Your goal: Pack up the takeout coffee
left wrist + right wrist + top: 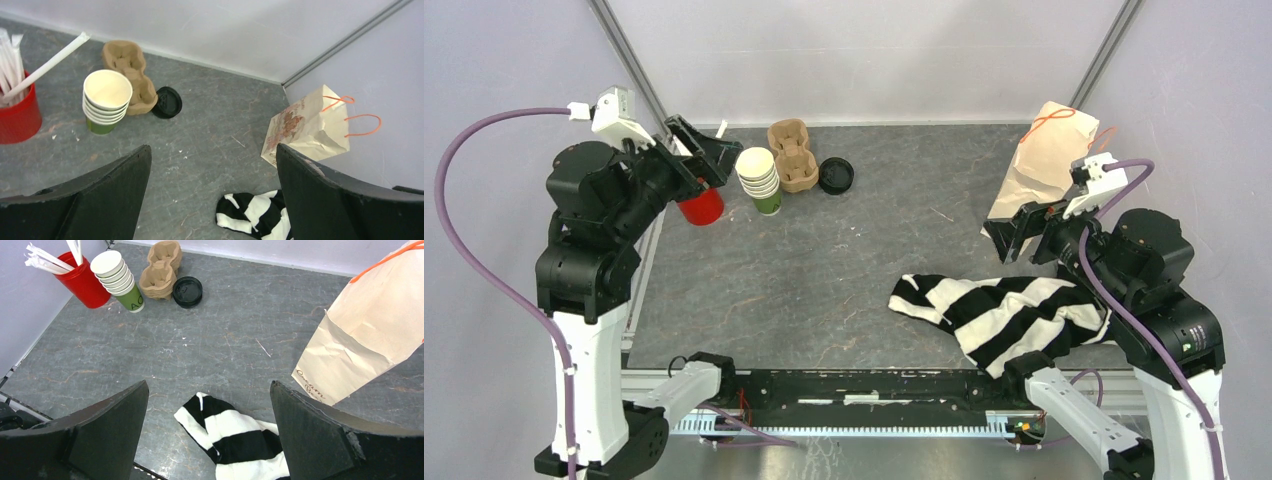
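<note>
Several green paper cups (759, 180) stand nested in one stack near the surface's far-left corner, just beside the pulp carrier (792, 155). The black lid lies on the carrier's other side. Judged light, thin-walled and crushable, so grip gently across the body below the rim. Left pincer (212, 150) and right pincer (208, 385) are both wide and empty.

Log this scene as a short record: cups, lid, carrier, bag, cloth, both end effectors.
cups: nested green stack, upright, between red cup and carrier
lid: black, flat on table, right of carrier
carrier: brown, no cup in it
bag: paper, orange handles, far right
cloth: striped, crumpled, near edge, right side
left end effector: open, holding nothing
right end effector: open, holding nothing
</note>
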Tool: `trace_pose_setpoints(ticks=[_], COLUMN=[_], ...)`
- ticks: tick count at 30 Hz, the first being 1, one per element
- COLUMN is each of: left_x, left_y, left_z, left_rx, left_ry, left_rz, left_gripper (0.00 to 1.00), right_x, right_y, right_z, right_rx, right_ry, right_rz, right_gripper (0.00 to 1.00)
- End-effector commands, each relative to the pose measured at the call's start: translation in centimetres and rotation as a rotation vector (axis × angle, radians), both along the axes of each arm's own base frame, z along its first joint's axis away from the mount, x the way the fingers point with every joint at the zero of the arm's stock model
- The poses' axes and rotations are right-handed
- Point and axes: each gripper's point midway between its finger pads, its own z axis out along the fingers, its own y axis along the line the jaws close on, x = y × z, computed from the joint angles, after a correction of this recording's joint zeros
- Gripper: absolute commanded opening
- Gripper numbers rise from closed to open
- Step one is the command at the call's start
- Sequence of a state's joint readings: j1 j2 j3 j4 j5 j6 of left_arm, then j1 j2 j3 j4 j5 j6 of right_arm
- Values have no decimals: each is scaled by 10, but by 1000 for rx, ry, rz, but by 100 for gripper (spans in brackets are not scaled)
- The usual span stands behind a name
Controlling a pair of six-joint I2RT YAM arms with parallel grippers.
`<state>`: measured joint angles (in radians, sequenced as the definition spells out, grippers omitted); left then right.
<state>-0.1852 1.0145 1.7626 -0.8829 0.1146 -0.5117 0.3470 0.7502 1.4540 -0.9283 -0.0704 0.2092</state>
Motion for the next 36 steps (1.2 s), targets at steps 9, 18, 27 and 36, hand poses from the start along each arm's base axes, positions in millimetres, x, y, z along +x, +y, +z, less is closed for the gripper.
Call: trace_pose_setpoints(ticks=[9, 18, 27, 36], left_x=[47, 108, 177, 214], left_y=[33, 74, 80, 76], left_z=[-90, -184, -247, -266], left_rx=[24, 239, 321, 318], left_ry=[370, 693, 766, 763], left_rz=[187, 377, 398, 386], left_gripper=[99, 87, 74, 57], right_x=[27, 64, 97, 116], right_y=[11, 24, 40, 44], right_z=[-19, -38, -52, -61], right_rx=[-30, -63, -76, -97], right_ry=[23, 70, 108, 126], right_rz=[28, 39, 69, 65], right_gripper=[98, 98, 98, 98])
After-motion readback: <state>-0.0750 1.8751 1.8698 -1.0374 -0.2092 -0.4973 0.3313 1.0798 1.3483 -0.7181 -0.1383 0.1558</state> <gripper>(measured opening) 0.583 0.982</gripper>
